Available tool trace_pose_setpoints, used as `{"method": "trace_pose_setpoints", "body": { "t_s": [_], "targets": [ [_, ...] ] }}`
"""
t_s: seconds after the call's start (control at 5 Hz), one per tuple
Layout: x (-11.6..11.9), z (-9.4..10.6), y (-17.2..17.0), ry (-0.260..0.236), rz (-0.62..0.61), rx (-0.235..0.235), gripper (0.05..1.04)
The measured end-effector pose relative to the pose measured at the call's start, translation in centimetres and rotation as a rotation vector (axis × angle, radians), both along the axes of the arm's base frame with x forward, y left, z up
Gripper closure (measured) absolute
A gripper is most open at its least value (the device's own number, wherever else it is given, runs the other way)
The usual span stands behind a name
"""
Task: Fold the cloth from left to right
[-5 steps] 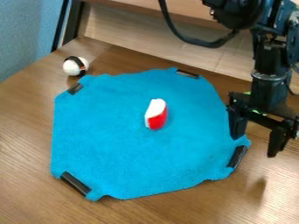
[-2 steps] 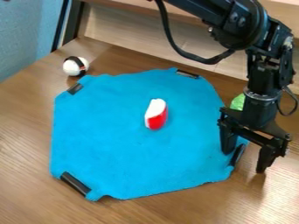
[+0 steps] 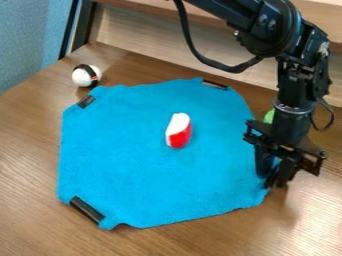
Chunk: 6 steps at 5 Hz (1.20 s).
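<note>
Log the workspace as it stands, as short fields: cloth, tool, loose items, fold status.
cloth: blue cloth, spread out
black strips: at its upper-left, top and lower-left corners
tool: tool low at the cloth's lower-right corner in the picture; hold on it unclear
on cloth: red-and-white object
off cloth: white-and-black ball, past the upper-left corner
behind arm: green thing, partly hidden
fold: not yet made

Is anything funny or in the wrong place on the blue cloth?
Maybe the small red-and-white thing: it lies on the blue cloth, which is meant to be folded, so it might get wrapped up. I see nothing spilled.
</note>
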State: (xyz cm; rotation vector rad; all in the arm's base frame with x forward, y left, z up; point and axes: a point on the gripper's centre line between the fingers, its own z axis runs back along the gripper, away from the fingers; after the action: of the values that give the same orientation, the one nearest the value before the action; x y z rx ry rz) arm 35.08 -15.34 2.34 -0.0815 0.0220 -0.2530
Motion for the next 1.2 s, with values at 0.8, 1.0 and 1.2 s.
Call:
{"method": "trace_pose_setpoints", "body": {
  "t_s": [0.8, 1.0, 1.2],
  "targets": [
    [-0.1, 2.1, 1.6, 0.008, 0.014, -0.013, 1.026],
    [1.3, 4.3, 3.0, -0.033, 0.033, -0.031, 1.027],
    [2.4, 5.7, 4.5, -0.037, 0.036, -0.053, 1.028]
  ]
}}
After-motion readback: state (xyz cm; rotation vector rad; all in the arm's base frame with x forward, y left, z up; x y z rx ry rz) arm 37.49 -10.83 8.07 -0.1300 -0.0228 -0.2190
